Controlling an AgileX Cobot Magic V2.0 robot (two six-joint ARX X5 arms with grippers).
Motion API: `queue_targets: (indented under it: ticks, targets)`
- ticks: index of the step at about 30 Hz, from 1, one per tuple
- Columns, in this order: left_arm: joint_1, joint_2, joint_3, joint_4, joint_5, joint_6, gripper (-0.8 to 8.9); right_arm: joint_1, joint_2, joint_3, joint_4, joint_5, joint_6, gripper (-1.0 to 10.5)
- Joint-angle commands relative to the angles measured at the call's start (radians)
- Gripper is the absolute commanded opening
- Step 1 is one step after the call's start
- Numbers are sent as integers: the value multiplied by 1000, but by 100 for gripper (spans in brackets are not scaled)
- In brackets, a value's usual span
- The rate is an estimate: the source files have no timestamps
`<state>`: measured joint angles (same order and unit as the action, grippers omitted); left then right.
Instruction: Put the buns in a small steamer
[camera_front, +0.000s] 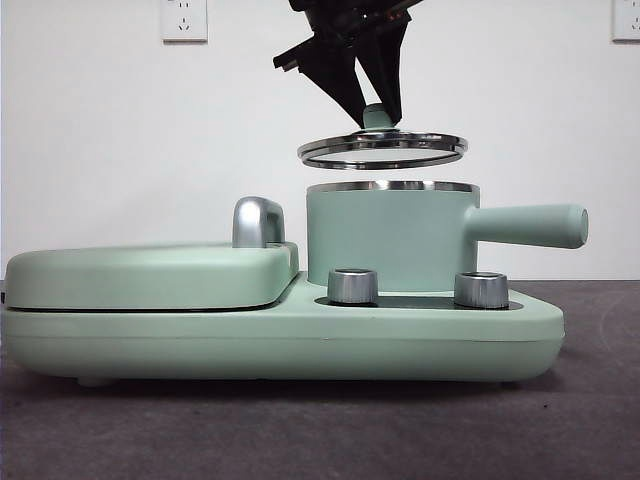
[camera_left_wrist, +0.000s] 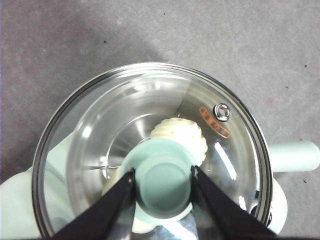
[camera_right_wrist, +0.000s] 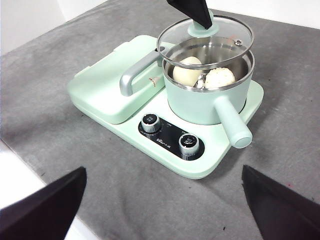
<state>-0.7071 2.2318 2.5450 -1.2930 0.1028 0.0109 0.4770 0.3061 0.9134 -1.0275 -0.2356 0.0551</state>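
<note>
**Lid hanging over the steamer, both buns inside**

Knobs first: in the front view two steel dials (camera_front: 352, 286) sit closest to you on the green base (camera_front: 280, 335), with the closed grill plate (camera_front: 150, 275) beside the steamer (camera_front: 390, 240). Above the pot the lid (camera_front: 382, 150) hangs clear of the rim, slightly tilted, with a gap all round. Your left gripper (camera_front: 378, 112) comes down from the top and pinches the lid knob (camera_front: 376, 116). If the lid goes down tilted like this, I judge one edge would catch the steel rim first and the knob could twist out of the jaws.

From the left wrist, the jaws press on either side of the knob, clamped on it. Through the glass you see the pleated bun (camera_left_wrist: 181, 137) directly below. The grip sits on a smooth round knob, so a jolt could let the lid drop onto the buns or the rim.

From the right wrist, the right gripper (camera_right_wrist: 162, 202) is well back from the appliance, jaws spread wide and holding nothing. The smooth bun (camera_right_wrist: 186, 71) and the pleated bun lie side by side inside the steamer. The handle (camera_right_wrist: 234, 124) points toward this arm; any careless reach could knock it and shift the pot under the lid.
</note>
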Motion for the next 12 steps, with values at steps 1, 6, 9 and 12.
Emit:
queue_targets:
  ticks: [1,6,9,12]
  targets:
    - [-13,23,32,18,2,12,57,5,-1,8,10,-1,-11,496]
    - [-22,47,32,10,1,23,57,5,-1,8,10,-1,-10,496]
    - [-22,60,32,7,2,23,57,5,-1,8,10,-1,-10,496]
    - [-22,68,32,10,1,23,57,5,-1,8,10,-1,-10,496]
